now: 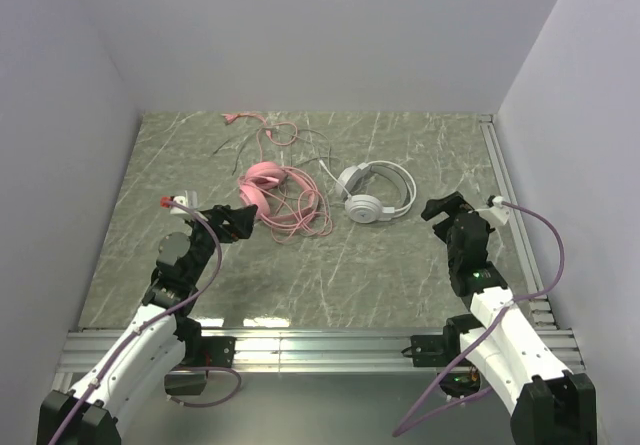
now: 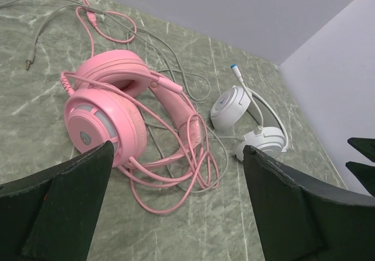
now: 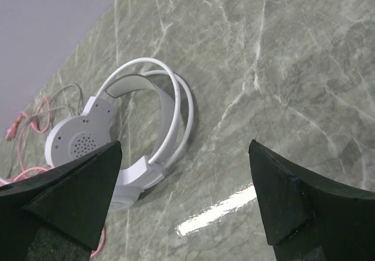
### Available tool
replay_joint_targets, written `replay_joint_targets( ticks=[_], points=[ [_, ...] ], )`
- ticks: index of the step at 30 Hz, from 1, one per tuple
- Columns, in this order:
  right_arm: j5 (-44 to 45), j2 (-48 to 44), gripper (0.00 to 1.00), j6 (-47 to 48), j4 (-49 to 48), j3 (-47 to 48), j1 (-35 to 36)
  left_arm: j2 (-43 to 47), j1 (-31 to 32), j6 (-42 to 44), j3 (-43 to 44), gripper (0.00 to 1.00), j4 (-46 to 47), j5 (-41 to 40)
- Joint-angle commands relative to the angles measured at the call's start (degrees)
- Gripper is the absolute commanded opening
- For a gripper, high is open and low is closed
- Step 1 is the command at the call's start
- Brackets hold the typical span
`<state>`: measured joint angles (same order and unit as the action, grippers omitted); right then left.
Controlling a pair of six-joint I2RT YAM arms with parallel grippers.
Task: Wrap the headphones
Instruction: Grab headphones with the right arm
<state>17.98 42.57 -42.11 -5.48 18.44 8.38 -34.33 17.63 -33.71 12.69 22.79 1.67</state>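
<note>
The pink headphones [image 1: 264, 188] lie mid-table, their long pink cord [image 1: 300, 217] in loose loops beside them and trailing back to the far left. The white-grey headphones [image 1: 374, 193] lie just right of them, with a thin grey cord [image 1: 318, 155]. My left gripper [image 1: 243, 221] is open and empty, just left of the pink cups; its wrist view shows the pink headset [image 2: 111, 105], the pink cord [image 2: 176, 179] and the white one [image 2: 252, 123] ahead of the jaws. My right gripper [image 1: 443, 210] is open and empty, right of the white headset [image 3: 129, 138].
The green marbled tabletop [image 1: 330, 275] is enclosed by white walls on the left, back and right. A metal rail [image 1: 515, 215] runs along the right edge and another along the near edge. Cord plugs [image 1: 232, 117] lie at the far left.
</note>
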Motion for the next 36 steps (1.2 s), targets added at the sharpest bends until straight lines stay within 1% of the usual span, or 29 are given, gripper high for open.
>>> replay_joint_targets(
  ticks=[1,3,6,7,8,10,12,16,17,20,22,25,28,34,35,36],
  points=[
    [2.1,2.2,0.96,0.1,-0.6,2.9,-0.1,-0.7,0.1,0.0,2.4,0.98,1.8,0.3],
    [2.4,4.9,0.96,0.4,2.0,4.7,-0.2,-1.4,0.1,-0.1,2.9,0.98,1.5,0.3],
    [0.5,11.9,0.96,0.4,4.1,8.5,-0.2,-2.1,0.1,-0.5,3.6,0.99,0.9,0.1],
    [0.0,16.2,0.96,0.5,4.9,11.1,-0.1,-2.2,0.1,-0.6,3.6,0.99,0.7,-0.3],
    [-0.2,18.3,0.96,0.5,6.9,12.6,-0.2,-2.4,0.1,-0.9,3.8,0.99,0.3,-0.4],
    [-2.0,24.1,0.96,1.5,8.6,17.0,0.0,-2.8,0.1,-1.1,4.1,0.99,-0.5,-0.8],
    [-4.7,27.4,0.95,2.8,10.3,19.3,0.1,-3.0,0.1,-1.1,4.4,0.99,-0.7,-1.0],
    [-3.5,34.9,0.93,4.3,12.9,24.7,1.8,-3.3,0.1,-1.4,4.5,0.99,-0.7,-1.0],
    [-2.7,36.0,0.93,4.7,14.6,25.7,2.4,-3.3,0.1,-1.5,4.4,0.99,-0.6,-1.0],
    [-2.1,38.9,0.93,5.3,15.9,28.1,2.6,-3.4,0.1,-1.4,4.2,0.99,-0.5,-1.0],
    [-4.2,40.7,0.92,6.9,15.5,29.4,2.5,-3.6,0.1,-1.5,4.3,0.99,-0.5,-0.7],
    [-5.0,44.7,0.89,8.0,16.9,33.1,2.5,-3.5,0.1,-1.5,4.3,0.99,-0.5,-0.5],
    [-3.8,48.1,0.88,8.4,19.4,36.3,2.5,-3.2,0.1,-1.6,4.3,0.99,-0.5,-0.4],
    [-2.2,51.5,0.86,8.6,20.3,38.6,2.4,-2.9,0.1,-1.6,4.1,0.99,-0.4,-0.2],
    [-2.3,51.6,0.83,8.8,20.1,38.7,2.4,-2.9,0.1,-1.6,4.2,0.99,-0.5,-0.1],
    [-3.1,52.0,0.82,9.3,20.0,39.1,2.4,-3.0,0.1,-1.6,4.2,0.99,-0.3,0.2]
  ],
)
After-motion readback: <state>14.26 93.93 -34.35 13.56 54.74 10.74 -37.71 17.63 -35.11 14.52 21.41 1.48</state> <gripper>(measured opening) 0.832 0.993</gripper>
